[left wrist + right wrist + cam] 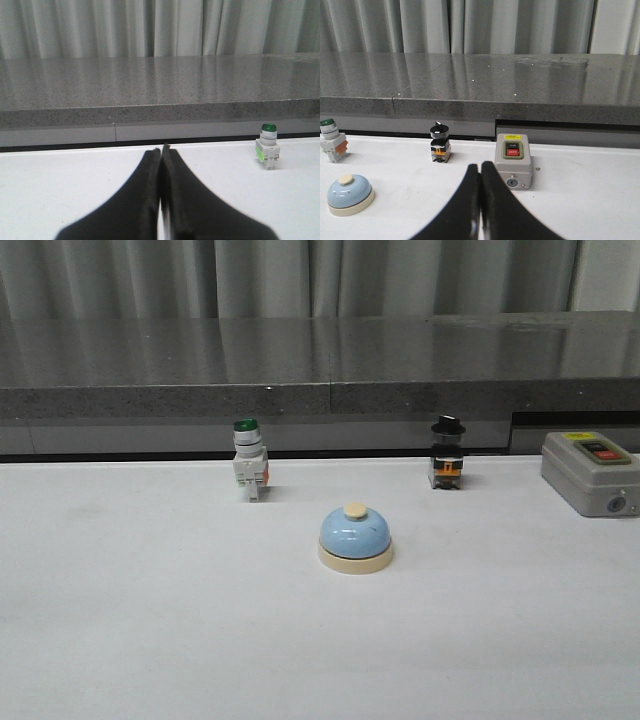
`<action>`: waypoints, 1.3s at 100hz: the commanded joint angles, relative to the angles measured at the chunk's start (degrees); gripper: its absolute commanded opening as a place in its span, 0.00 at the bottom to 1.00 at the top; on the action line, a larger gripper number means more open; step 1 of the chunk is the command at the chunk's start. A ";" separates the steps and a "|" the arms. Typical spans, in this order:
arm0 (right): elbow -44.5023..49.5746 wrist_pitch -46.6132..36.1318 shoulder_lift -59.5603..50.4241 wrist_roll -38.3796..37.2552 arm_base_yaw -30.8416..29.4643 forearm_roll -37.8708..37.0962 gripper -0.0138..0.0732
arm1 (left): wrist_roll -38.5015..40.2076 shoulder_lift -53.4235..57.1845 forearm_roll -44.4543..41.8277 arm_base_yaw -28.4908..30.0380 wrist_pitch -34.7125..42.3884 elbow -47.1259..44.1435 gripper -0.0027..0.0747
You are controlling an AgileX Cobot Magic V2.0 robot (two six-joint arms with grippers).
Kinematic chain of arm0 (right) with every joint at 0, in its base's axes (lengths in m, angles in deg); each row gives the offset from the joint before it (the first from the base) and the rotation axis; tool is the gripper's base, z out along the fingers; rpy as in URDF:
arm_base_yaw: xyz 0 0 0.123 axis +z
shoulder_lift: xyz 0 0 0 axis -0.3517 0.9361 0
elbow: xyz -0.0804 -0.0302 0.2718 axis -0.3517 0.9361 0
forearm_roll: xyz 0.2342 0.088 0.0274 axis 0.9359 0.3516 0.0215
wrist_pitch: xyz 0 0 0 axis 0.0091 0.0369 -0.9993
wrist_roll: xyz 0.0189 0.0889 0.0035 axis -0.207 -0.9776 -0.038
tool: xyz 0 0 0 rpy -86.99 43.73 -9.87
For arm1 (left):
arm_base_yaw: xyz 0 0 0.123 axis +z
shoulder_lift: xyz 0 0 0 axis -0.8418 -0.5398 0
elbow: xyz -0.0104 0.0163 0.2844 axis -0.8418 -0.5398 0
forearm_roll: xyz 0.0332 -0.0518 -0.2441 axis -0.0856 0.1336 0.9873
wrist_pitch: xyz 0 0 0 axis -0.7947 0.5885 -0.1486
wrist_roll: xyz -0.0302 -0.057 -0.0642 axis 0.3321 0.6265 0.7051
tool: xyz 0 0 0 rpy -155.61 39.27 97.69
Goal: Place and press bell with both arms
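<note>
Four small devices stood on the white tabletop [130, 640] in the front view, none touching another. Furthest left, near the back edge, was a white push-button switch with a green cap [249, 461]. Next, closer to the camera and near the middle of the table, sat the small light-blue dome-shaped desk bell [355, 538], upright on its cream round base with the cream button on top. Behind it and to the right stood a black-knobbed selector switch with an orange band [447, 453], and at the far right edge a grey box with a red button [590, 472]. Neither arm appeared in the front view. In the left wrist view the black left gripper [161, 150] had its tapered fingers pressed together with nothing between them; the black right gripper [479, 170] in its own wrist view was likewise closed and empty. Both seemed well apart from the bell, so the task looked to be finished. The next move would likely keep both grippers away from the bell, leaving it where it stood.
</note>
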 commanded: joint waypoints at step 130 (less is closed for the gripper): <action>-0.81 -5.60 -1.10 0.07 -0.32 -0.25 0.08 | 0.45 3.52 -0.09 0.05 5.33 -2.38 0.01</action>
